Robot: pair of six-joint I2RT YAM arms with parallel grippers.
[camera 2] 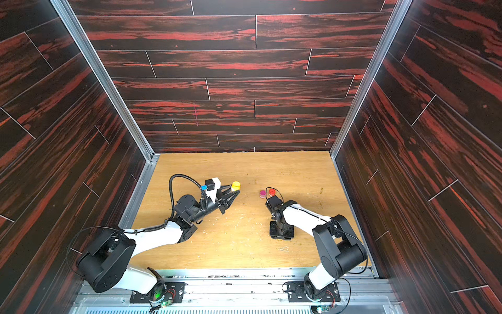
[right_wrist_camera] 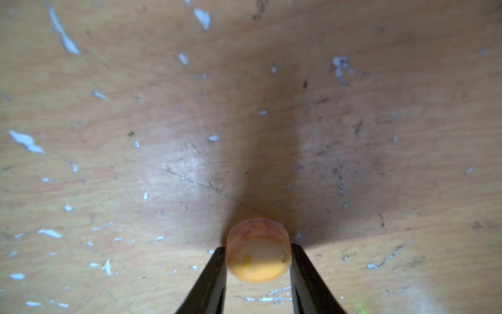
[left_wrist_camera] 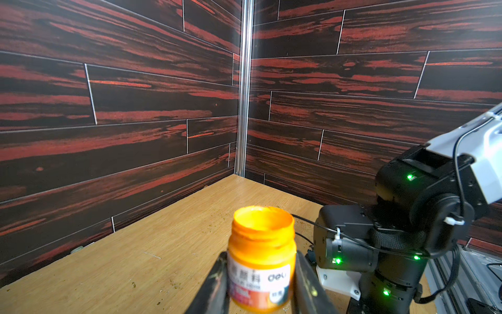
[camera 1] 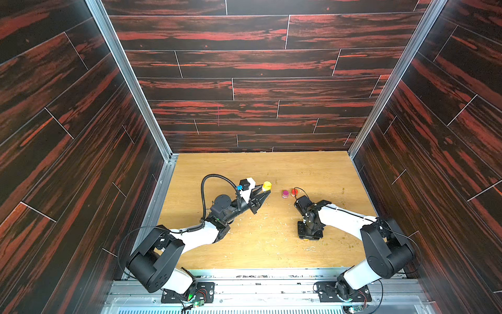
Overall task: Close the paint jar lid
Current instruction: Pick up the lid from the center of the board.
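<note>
My left gripper (left_wrist_camera: 260, 274) is closed on the paint jar (left_wrist_camera: 262, 252). In the left wrist view its two dark fingers (left_wrist_camera: 214, 282) press the labelled sides at the bottom centre of the frame. The jar is orange-yellow and upright, and its mouth is open with the threaded neck bare. In both top views the jar (camera 1: 267, 185) shows as a small yellow spot just left of centre on the table (camera 1: 312, 168), at the tip of my left gripper (camera 1: 264, 191).

My right gripper (right_wrist_camera: 258, 251) points straight down. In the right wrist view, at the bottom centre, its fingers (right_wrist_camera: 214, 271) sit against both sides of the lid (right_wrist_camera: 258, 250), closed in on it. The lid is a pale orange disc, flat side up. I cannot tell whether it rests on the wood or hangs just above it. The wood around it is scuffed and dotted with white flecks (right_wrist_camera: 63, 35).

In a top view the lid is almost hidden under my right wrist, and only a yellow sliver (camera 1: 306, 239) peeks out below the black housing, lower right of centre. It is well apart from the jar.

Two other small pots stand side by side between the jar and my right arm (camera 1: 342, 217): a pink pot (camera 1: 285, 193) and a red pot (camera 1: 294, 192). A thin black cable from the arm loops just beside the red one. In the left wrist view the right arm (left_wrist_camera: 407, 217) fills the lower right of the frame, close beside the jar. Dark red plank walls (camera 1: 244, 68) close in the table on three sides.
</note>
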